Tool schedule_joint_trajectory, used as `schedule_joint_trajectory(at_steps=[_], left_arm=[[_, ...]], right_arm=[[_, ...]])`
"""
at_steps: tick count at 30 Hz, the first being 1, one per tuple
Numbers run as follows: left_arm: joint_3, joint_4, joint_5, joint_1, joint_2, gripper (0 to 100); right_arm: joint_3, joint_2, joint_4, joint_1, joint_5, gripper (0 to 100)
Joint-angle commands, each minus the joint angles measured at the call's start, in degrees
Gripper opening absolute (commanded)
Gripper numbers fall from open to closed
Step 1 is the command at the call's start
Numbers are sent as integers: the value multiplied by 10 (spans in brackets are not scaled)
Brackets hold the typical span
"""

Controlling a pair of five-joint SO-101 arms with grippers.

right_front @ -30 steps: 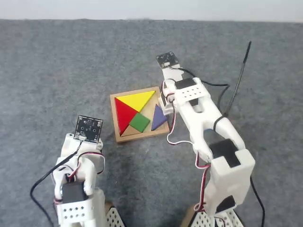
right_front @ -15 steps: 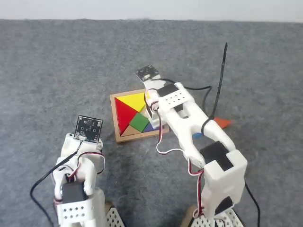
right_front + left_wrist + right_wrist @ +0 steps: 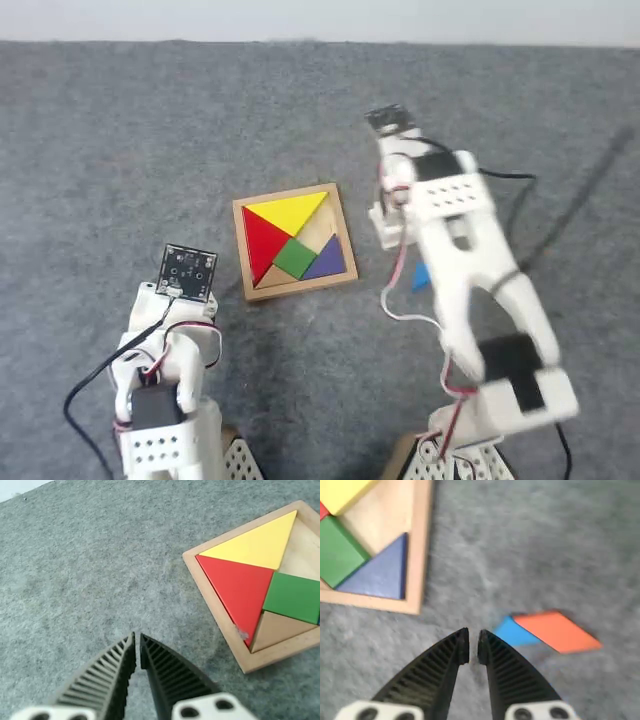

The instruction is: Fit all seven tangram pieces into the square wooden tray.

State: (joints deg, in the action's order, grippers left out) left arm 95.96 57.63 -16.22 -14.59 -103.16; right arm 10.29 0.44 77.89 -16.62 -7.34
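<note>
The right end effector (image 3: pixel 473 647), tips nearly together and empty, hovers just short of the blue triangle (image 3: pixel 512 632). The orange parallelogram (image 3: pixel 555 630) abuts that triangle on its right, its long axis lying across the reach. The tray (image 3: pixel 422 540) lies off to the other side. This arm looks nearer to the loose pieces than the left.

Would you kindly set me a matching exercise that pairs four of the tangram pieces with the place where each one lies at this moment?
Pieces
1. yellow triangular piece
2. green square piece
3. purple triangular piece
4. orange parallelogram piece

Places
A. on the grey carpet, against a blue piece
B. in the square wooden tray, between the red triangular piece and the purple one
C. along the tray's side farthest from the arms
D. in the tray's corner nearest the blue piece

Pairs: 1-C, 2-B, 3-D, 4-A
</note>
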Motion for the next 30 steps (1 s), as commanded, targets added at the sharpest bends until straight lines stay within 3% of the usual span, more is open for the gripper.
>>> schedule_joint_trajectory(at_steps=[1, 4, 10, 17, 26, 30], left_arm=[[-3, -13, -5, -2, -12, 14], [-3, -13, -5, -2, -12, 14], [-3, -12, -5, -2, -12, 14], [-3, -12, -5, -2, -12, 14], [-3, -12, -5, -2, -12, 14], [-3, -12, -5, -2, -12, 14]], right_arm=[[71, -109, -10, 19, -51, 48], [170, -169, -63, 19, -91, 56], [269, -167, -138, 18, -104, 229], [257, -58, -180, 18, -90, 210], [148, 73, -129, 20, 236, 209], [122, 86, -118, 30, 295, 209]])
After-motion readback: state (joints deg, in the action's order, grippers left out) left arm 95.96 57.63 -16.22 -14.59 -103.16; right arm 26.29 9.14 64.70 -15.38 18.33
